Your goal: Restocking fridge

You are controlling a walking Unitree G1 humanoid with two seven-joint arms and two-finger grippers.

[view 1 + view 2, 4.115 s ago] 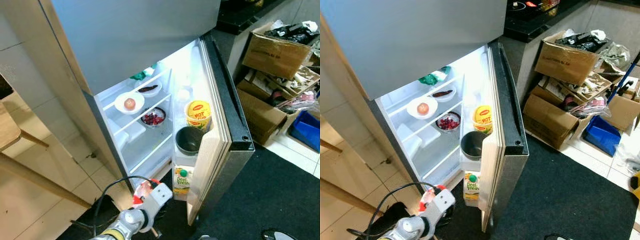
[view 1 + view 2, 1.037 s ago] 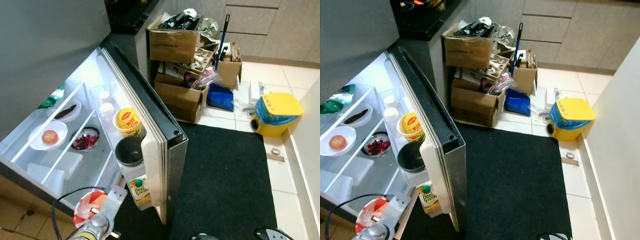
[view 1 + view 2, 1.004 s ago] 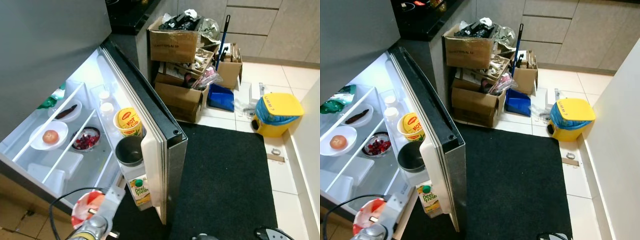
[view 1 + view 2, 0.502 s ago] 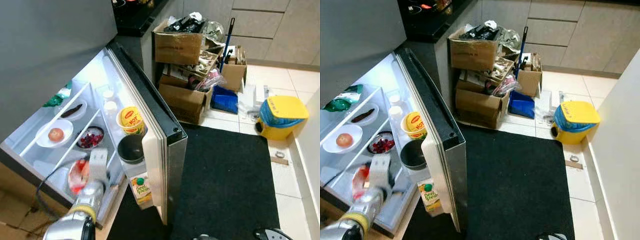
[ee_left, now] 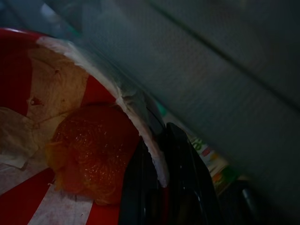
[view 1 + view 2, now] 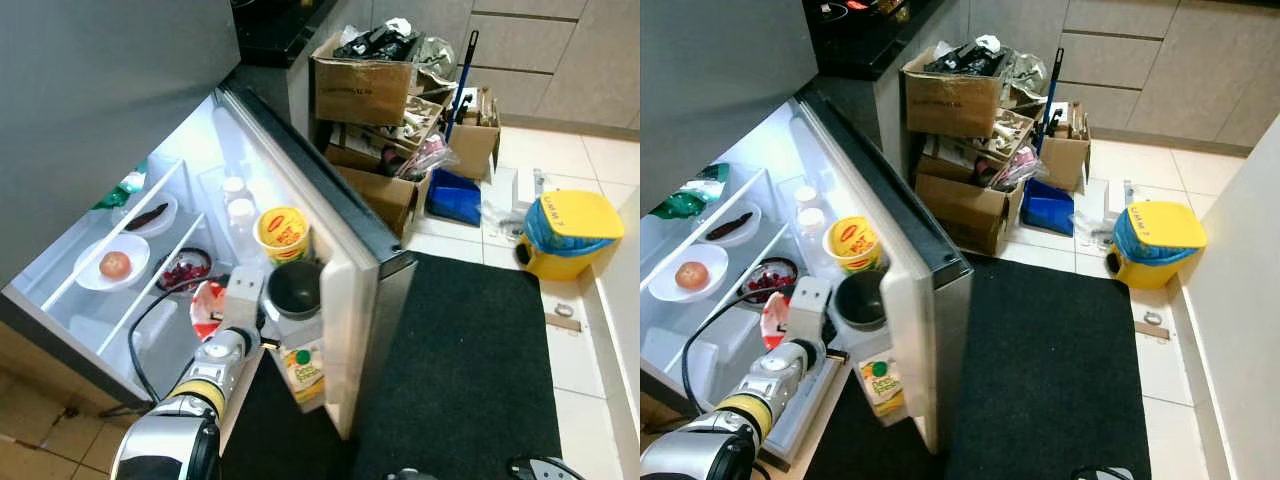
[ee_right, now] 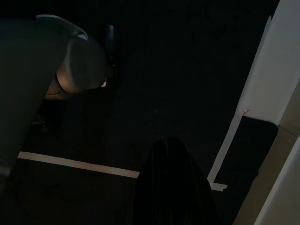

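1 red-and-white plate (image 6: 208, 308) of food sits pinched at its rim by my left gripper (image 5: 157, 154) fingers, in front of the fridge (image 6: 90, 330). I judge it light, thin, tippable; keep level.

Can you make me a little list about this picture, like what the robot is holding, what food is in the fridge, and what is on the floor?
Holding: left gripper shut on red and white paper bowl with an orange lump of food inside
Where: lifted in front of the open fridge
Right gripper: hangs idle
Shelves: plate with a round fruit, bowl of red berries, small dish
Door rack: yellow noodle cup, dark bowl, juice carton
Floor: black mat, cardboard boxes, yellow bin
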